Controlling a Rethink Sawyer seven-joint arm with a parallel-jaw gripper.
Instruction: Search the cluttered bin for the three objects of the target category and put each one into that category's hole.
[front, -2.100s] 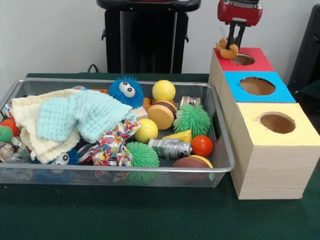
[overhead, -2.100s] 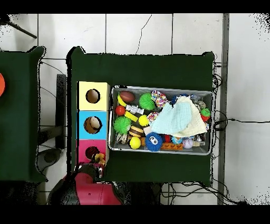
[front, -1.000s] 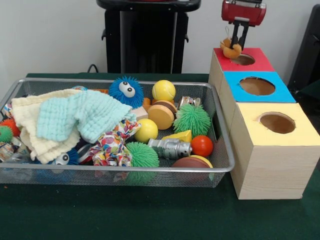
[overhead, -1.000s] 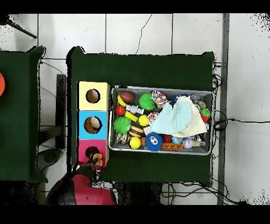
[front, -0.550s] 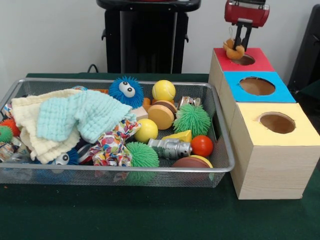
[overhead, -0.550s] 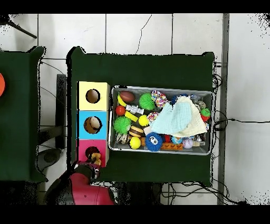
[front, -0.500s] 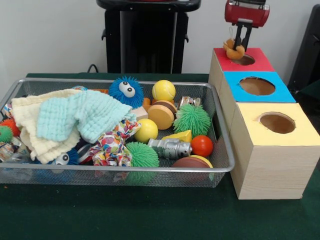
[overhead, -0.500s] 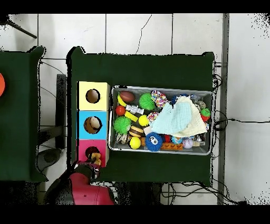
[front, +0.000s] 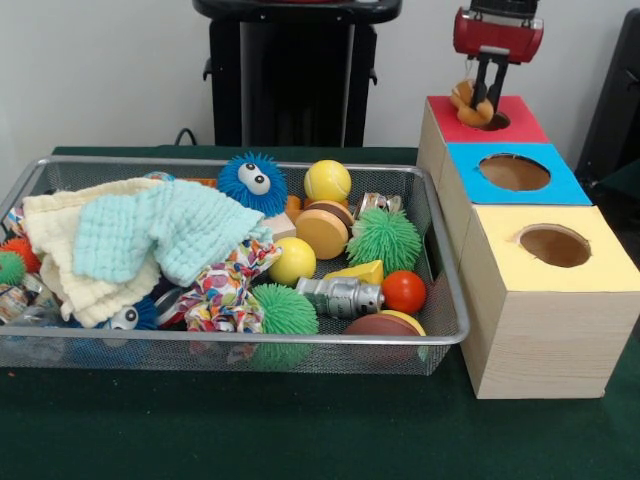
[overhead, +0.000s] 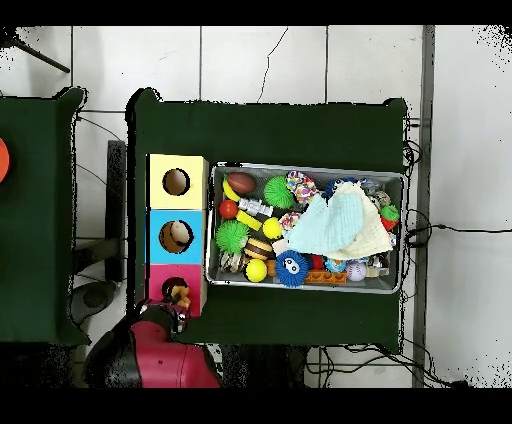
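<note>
Gripper: red-bodied gripper with black fingers (front: 484, 97), hanging at the far right of the front view, directly over the red box; its fingers are clenched on a small orange-and-tan toy.
Held toy: small orange-and-tan toy (front: 468, 99), lumpy, exact kind too small to tell; it hangs at the left rim of the red box's hole, just above the box top. In the overhead view it shows as an orange speck (overhead: 180, 294) at the hole's edge.
Red box: wooden box with a red top and a round hole (front: 515, 121), farthest of the three, nearest the robot's pedestal.
Blue box: wooden box with a blue top and a round hole (front: 560, 188), between the red and yellow ones; overhead, a pale object lies inside its hole (overhead: 175, 235).
Yellow box: wooden box with a yellow top and a round hole (front: 600, 270), nearest the front camera; all three stand touching in a row.
Bin: wide shallow tray of silver wire mesh with a metal rim (front: 200, 340), on the green table cover just left of the boxes, full of clutter.
Bin, left half: pale yellow cloth (front: 65, 265) under a mint-green knitted cloth (front: 165, 235); multicoloured patterned fabric (front: 225, 290) at their right edge.
Bin, far side: blue fuzzy ball with googly eyes (front: 252, 182); yellow ball (front: 327, 181).
Bin, right half: green spiky ball (front: 384, 238), small orange ball (front: 404, 291), silver metal cylinder (front: 338, 296) lying on its side.
</note>
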